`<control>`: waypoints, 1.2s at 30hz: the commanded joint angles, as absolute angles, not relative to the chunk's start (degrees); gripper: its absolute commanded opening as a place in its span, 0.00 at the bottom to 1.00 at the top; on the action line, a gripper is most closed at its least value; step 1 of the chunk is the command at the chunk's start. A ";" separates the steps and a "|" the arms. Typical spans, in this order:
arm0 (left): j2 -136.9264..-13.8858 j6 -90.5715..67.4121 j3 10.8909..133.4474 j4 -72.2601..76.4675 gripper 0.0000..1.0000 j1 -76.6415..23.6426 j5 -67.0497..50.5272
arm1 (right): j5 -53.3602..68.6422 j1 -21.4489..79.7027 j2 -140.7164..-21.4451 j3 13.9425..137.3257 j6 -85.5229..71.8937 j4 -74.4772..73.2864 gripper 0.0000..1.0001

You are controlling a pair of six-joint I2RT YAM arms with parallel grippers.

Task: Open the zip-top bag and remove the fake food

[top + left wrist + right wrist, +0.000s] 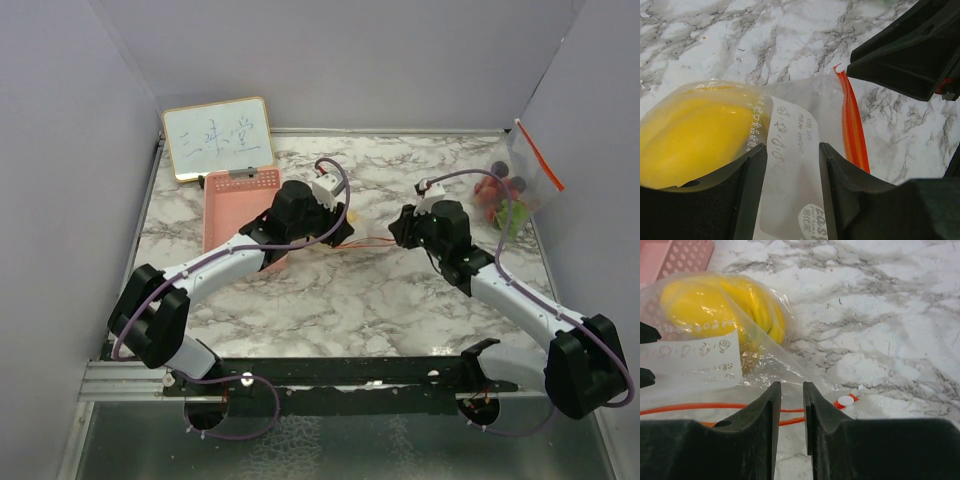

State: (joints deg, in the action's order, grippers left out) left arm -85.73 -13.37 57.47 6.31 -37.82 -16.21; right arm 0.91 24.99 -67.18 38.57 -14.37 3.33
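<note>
My right claw [792, 387] is part open at the zip-top bag's orange zip [690, 407]; left claw [791, 147] straddles it, parted, beside fake food [690, 135].

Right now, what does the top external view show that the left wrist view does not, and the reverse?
Only the top external view: the whiteboard, the pink basket and a second bag of coloured pieces by the right wall. Only the left wrist view: the printed white label on the zip-top bag. Both: the bag's orange zip strip, a yellow piece inside it and the marble table.
</note>
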 commanded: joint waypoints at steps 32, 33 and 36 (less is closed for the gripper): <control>-78.30 -15.01 50.17 13.54 0.95 -41.75 -7.27 | 18.78 24.69 -38.06 8.37 -50.89 10.48 0.55; -78.24 -14.94 50.26 13.49 0.95 -41.82 -7.25 | 19.33 24.69 -39.29 7.97 -51.40 11.57 0.55; -78.08 -14.86 50.46 13.57 0.96 -41.90 -6.69 | 21.11 24.70 -44.15 6.65 -53.00 16.90 0.56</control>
State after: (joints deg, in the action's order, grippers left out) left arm -79.20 -14.83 49.69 12.05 -41.65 -8.62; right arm 17.34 24.99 -39.51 7.99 -49.34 6.81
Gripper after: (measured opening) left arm 0.952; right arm 0.555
